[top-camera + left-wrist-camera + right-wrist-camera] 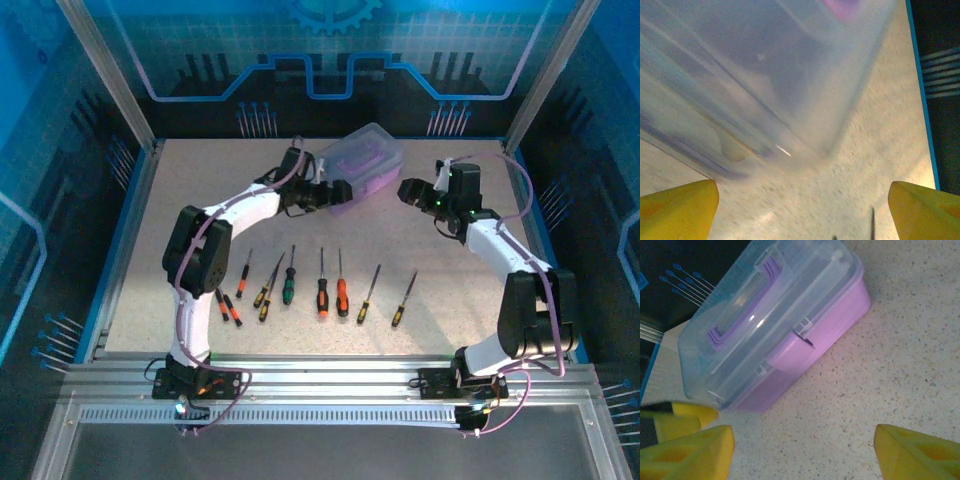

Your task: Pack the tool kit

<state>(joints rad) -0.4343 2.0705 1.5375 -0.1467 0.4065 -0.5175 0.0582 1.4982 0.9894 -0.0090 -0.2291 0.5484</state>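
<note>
Tool kit case (368,158): upper centre of the overhead frame, standing on the far part of the desk (470,300). It sits at a slant, clear lid down over the purple body.
Handle (742,305): purple, lying flat on top of the lid, upper left of the right wrist frame.
Screwdrivers (322,290): out on the desk in a loose row across the middle of the overhead frame, well apart from the case. Shafts point up-frame, handles toward the bottom.
Handle colours: a green one (288,291), an orange one (342,298) and a yellow-black one (265,302), with more either side.
Left fingers (680,210): yellow tips in the two bottom corners of the left wrist frame, spread wide, bare desk between them. The case wall looms just ahead, blurred, across the upper left. Overhead, they're right at the case's lower-left end; whether they touch it I cannot tell.
Right fingers (690,452): spread wide too, tips at the bottom corners of the right wrist frame with only speckled desk between. The case lies up-left of them, near but apart. Overhead, they hang just right of the case.
</note>
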